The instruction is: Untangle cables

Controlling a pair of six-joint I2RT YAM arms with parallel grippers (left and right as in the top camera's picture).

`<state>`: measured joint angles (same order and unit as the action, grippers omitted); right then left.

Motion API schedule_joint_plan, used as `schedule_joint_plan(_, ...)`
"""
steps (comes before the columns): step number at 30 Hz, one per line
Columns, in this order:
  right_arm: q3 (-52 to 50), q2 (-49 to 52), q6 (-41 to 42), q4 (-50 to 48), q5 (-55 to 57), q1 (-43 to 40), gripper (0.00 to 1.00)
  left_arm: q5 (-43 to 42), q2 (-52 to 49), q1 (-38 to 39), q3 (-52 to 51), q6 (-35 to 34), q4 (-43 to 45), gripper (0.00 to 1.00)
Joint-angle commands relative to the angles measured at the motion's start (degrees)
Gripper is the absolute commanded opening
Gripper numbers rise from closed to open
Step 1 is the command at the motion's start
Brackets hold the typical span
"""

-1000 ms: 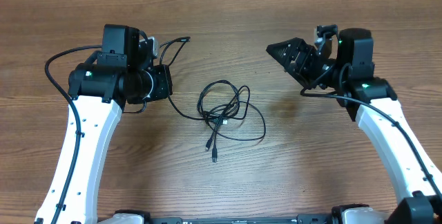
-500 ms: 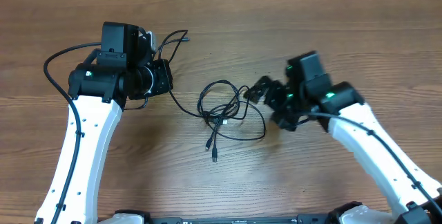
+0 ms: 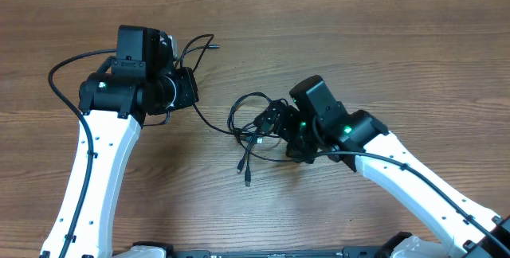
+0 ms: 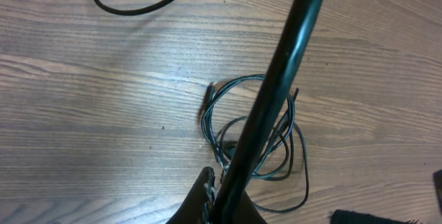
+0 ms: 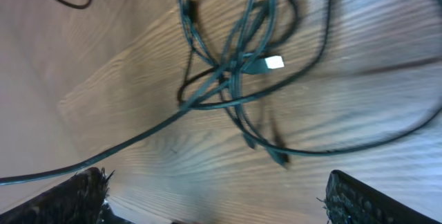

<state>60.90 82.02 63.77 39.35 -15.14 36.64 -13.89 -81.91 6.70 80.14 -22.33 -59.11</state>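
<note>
The cables (image 3: 253, 134) sit in a loose tangled coil around the middle of the wooden counter (image 3: 398, 51), with one strand trailing off toward the left tool (image 3: 188, 91). That tool is pinched shut on the strand, which in the left wrist view runs up right past the lens, coil lying on the wood behind it. The right tool (image 3: 271, 119) hangs over the right side of the coil, jaws spread wide, nothing in them. The right wrist view shows crossed strands between its fingertips (image 5: 86, 189) and a little white-tipped plug (image 5: 274, 63) in the knot, all a bit blurry
</note>
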Motion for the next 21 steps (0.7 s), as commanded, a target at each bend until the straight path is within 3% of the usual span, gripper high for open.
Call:
schedule_joint_plan(1, -2.16, 1.11, 3.76, -2.38, 2.12, 1.9, 1.0, 0.92, 0.61, 0.04, 0.66, 0.13, 0.26, 0.04)
schedule_joint_plan(21, -2.45, 9.4, 3.72, -4.61, 7.65, 2.25, 0.96, -3.15, 1.46, 0.09, 0.72, 3.06, 0.57, 0.04)
